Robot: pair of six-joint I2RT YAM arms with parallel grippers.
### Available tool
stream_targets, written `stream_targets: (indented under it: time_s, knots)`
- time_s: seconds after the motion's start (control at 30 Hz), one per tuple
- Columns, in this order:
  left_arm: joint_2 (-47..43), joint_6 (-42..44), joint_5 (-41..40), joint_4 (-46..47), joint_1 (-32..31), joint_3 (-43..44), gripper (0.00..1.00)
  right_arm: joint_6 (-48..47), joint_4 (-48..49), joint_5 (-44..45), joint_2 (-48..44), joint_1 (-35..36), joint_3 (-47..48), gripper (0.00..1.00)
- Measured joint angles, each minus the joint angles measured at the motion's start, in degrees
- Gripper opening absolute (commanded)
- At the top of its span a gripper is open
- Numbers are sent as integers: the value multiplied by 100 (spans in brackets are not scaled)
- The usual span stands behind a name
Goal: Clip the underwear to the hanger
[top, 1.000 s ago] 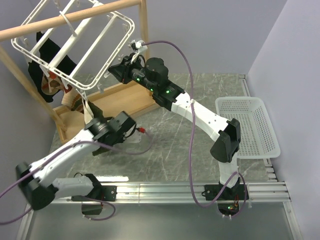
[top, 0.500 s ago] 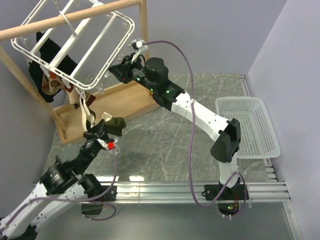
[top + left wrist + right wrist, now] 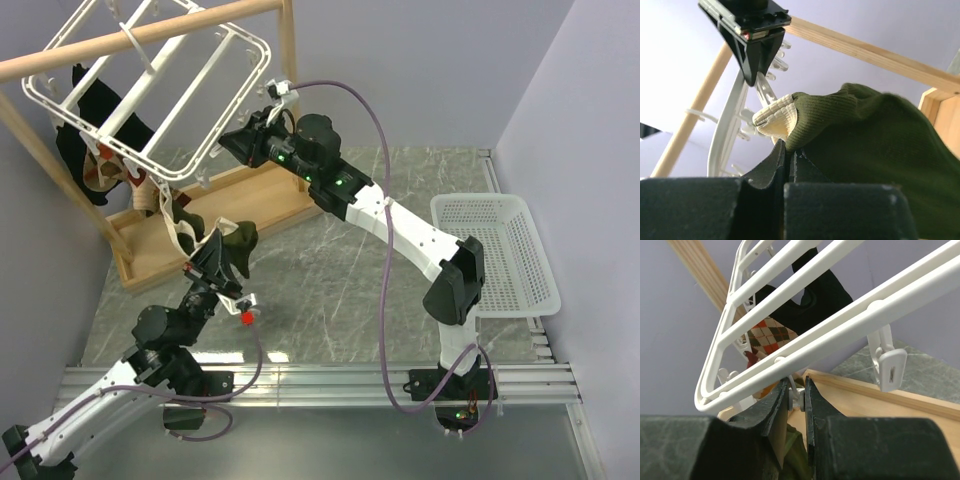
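The underwear (image 3: pixel 238 240), dark olive with a cream ribbed edge (image 3: pixel 774 118), is held up off the table, and my left gripper (image 3: pixel 220 254) is shut on its edge (image 3: pixel 788 149). It hangs just below the near rail of the tilted white hanger (image 3: pixel 150 92). My right gripper (image 3: pixel 226 140) is shut on one small white clip (image 3: pixel 798 393) under that rail (image 3: pixel 840 325). The olive cloth (image 3: pixel 796 455) shows directly beneath the right jaws. In the left wrist view the right gripper (image 3: pixel 753 35) is above the cloth.
The hanger hangs from a wooden rail stand (image 3: pixel 160 30) with a wooden base tray (image 3: pixel 240 205). A black garment with argyle patches (image 3: pixel 92 140) is clipped at its far side. Another free clip (image 3: pixel 890 366) dangles to the right. A white mesh basket (image 3: pixel 500 255) sits at the table's right edge.
My left arm has swung round and carried the underwear up toward the hanger's near rail. The right gripper has stayed on its clip.
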Motion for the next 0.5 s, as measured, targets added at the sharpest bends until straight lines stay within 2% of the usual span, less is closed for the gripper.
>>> stream_targets:
  time_s: [0.1, 0.23, 0.5]
  knots:
    - [306, 275, 37, 87, 0, 76, 0, 17, 35, -105, -57, -20, -66, 0]
    - [623, 479, 155, -295, 2, 409, 0, 28, 79, -214, -101, -44, -66, 0]
    - [1777, 787, 203, -1045, 254, 1563, 0, -144, 90, -291, -107, -59, -68, 0]
